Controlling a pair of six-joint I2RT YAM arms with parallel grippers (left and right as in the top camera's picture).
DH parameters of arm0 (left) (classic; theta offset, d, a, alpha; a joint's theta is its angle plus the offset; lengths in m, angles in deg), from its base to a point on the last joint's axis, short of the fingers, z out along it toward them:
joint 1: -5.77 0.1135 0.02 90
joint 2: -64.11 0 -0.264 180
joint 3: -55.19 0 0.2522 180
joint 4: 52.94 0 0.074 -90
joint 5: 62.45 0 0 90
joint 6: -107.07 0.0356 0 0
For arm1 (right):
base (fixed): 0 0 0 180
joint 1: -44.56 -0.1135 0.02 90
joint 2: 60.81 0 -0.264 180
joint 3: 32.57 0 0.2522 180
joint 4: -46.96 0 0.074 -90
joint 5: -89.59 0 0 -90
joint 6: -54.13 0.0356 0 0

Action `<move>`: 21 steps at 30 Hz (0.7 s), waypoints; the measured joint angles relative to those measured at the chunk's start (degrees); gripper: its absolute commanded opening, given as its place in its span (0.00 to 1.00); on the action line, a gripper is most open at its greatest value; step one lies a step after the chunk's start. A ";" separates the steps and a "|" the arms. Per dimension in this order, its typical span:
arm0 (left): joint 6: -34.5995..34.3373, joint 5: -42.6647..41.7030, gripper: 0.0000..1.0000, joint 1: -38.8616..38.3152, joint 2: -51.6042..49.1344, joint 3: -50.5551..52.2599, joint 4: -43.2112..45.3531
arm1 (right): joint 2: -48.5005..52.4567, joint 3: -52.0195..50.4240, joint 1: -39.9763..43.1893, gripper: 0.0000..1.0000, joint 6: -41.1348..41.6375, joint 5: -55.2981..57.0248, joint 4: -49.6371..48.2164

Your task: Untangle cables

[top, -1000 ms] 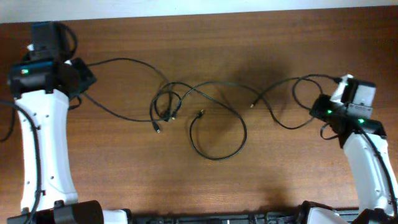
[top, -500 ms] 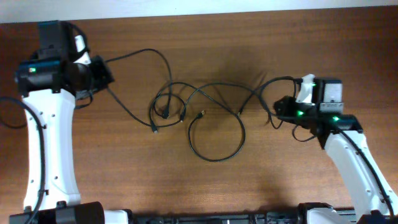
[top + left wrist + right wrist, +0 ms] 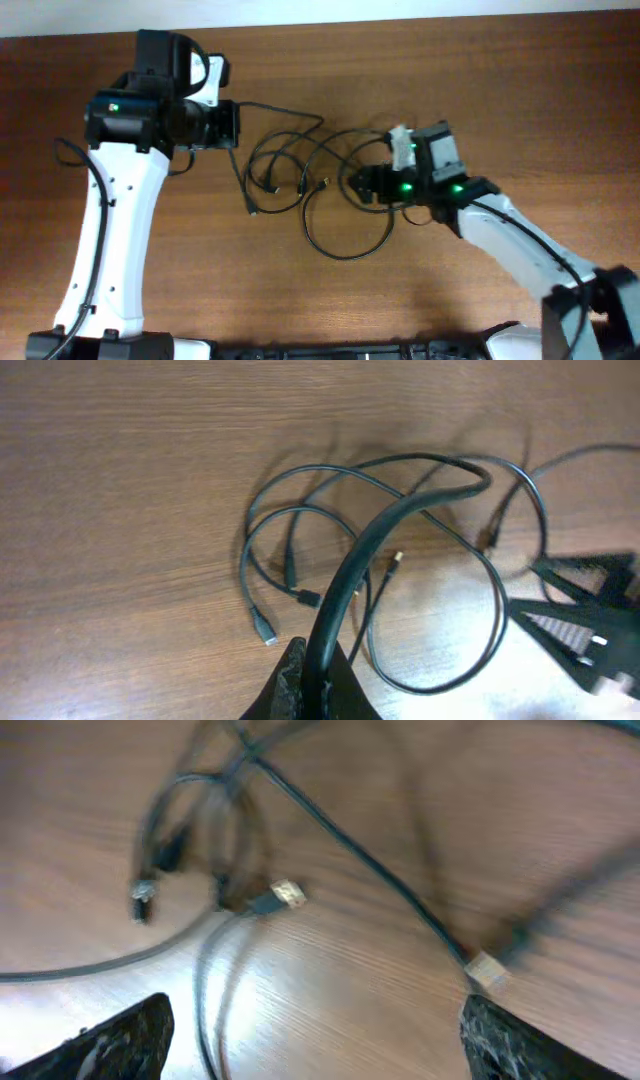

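Note:
Thin black cables (image 3: 345,257) lie in tangled loops at the table's centre, with small plug ends showing (image 3: 287,894). My left gripper (image 3: 232,125) sits at the left edge of the tangle, shut on one cable (image 3: 345,585). That cable rises from between the fingers (image 3: 322,685) and arcs right over the loops. My right gripper (image 3: 358,185) hovers at the tangle's right side. Its fingers stand wide apart (image 3: 315,1045) with cable and bare wood between them. A second plug (image 3: 486,970) lies just ahead of its right finger.
The wooden table (image 3: 500,90) ends at a pale strip along the far edge. My white arm links (image 3: 110,250) run down to the bases at the front edge. The right gripper's tips (image 3: 585,625) show at the right of the left wrist view.
Both arms swung in from the table's sides to the centre. The right gripper went from shut to wide open. The left gripper carried its cable rightward, so the cables bunch closer.

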 measured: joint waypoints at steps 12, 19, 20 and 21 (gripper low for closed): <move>2.16 -0.79 0.00 -1.75 0.00 0.00 0.24 | 15.91 -0.02 -7.10 0.99 5.16 -1.38 -21.18; 2.69 -0.79 0.00 -1.75 0.00 0.00 0.26 | 6.12 -0.31 -7.10 0.99 7.43 1.51 -6.49; 2.69 -0.79 0.00 -1.75 0.00 0.00 0.26 | 2.86 -0.17 -7.10 0.99 7.37 3.34 -3.19; 2.69 -0.79 0.00 -1.75 0.00 0.00 0.31 | -0.66 0.00 -7.10 0.99 7.19 5.84 0.46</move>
